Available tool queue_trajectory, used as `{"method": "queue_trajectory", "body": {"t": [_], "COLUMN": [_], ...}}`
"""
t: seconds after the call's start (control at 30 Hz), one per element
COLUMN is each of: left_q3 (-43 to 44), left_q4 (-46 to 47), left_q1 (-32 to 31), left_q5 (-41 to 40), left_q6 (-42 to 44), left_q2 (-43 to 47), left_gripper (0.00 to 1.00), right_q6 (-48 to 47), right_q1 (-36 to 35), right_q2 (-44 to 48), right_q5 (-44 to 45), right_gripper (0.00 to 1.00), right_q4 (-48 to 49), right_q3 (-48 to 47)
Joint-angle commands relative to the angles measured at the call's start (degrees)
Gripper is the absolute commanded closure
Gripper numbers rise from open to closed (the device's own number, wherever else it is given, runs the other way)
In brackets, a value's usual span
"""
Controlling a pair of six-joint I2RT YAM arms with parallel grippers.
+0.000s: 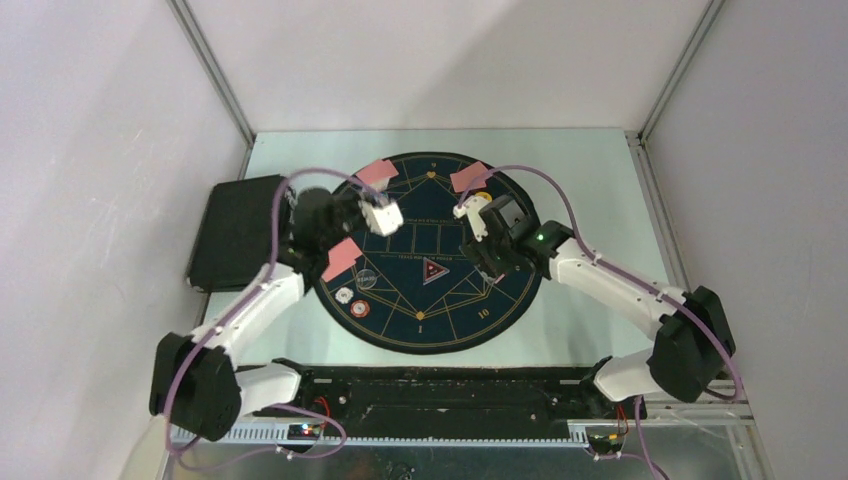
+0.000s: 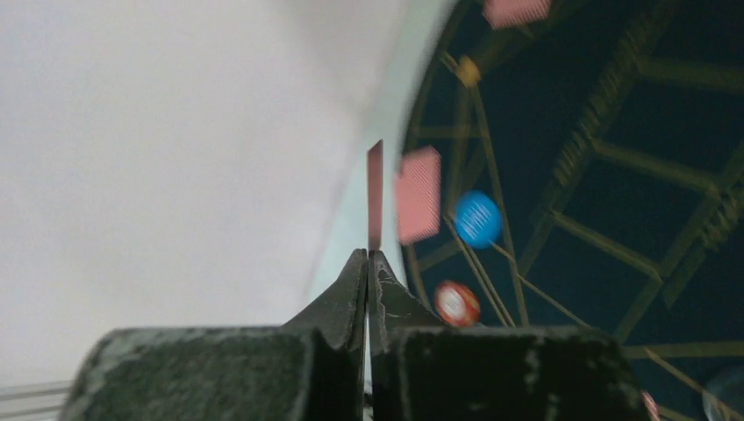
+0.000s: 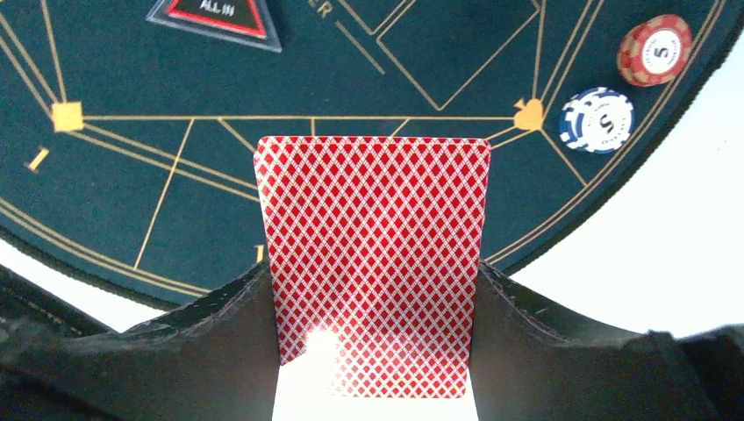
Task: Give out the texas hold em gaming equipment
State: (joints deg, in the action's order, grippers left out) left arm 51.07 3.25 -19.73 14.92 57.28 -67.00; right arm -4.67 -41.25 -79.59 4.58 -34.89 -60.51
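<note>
**Both grippers holding cards: how they'll handle**

Left gripper (image 2: 368, 263) is clamped fully shut on a single card (image 2: 375, 189), which sticks straight out past the fingertips. From the wrist cam you only see its edge. That's a pinch on the flat faces near one short end, and I'd call it the solid way to hold something this thin and slick. Just ahead and to the right of those tips, a loose card (image 2: 417, 193) lies flat on the mat (image 2: 614, 219), with a blue chip (image 2: 478, 217) right beside it.

Right gripper (image 3: 373, 274) is partly open, jaws pressing the long edges of a red-backed card (image 3: 373, 202). It could be a stack, I can't tell the thickness. The triangular token (image 3: 215, 17) sits ahead and to its left, and a red-and-white chip (image 3: 654, 50) ahead and to its right.

My take is that cards weigh almost nothing and bend easily, so an edge-to-edge squeeze can bow one until it pops out. Keep it gentle there. Chips are stiff and denser with smooth rims, so I'd take them across the diameter. Anything lying flat on the mat looks awkward to get a finger under.
</note>
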Motion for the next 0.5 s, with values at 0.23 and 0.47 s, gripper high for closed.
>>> {"method": "queue_trajectory", "body": {"t": [0.23,0.47], "left_q3": [-17.63,-20.15], "left_q4": [21.65,24.56], "left_q1": [5.26,5.49], "left_q5": [2.21,5.66], "left_q6": [19.25,21.44], "left_q2": [-7.18,-14.34], "left_gripper": [1.0,1.0], "right_q6": [1.44,1.28], "right_q1": [2.55,3.23], "right_q2": [-9.89,-13.16], "right_q5": [5.21,5.15], "right_gripper": [1.0,1.0], "right_q4": [-8.87,-9.63], "right_q3": [-12.26,-15.14]}}
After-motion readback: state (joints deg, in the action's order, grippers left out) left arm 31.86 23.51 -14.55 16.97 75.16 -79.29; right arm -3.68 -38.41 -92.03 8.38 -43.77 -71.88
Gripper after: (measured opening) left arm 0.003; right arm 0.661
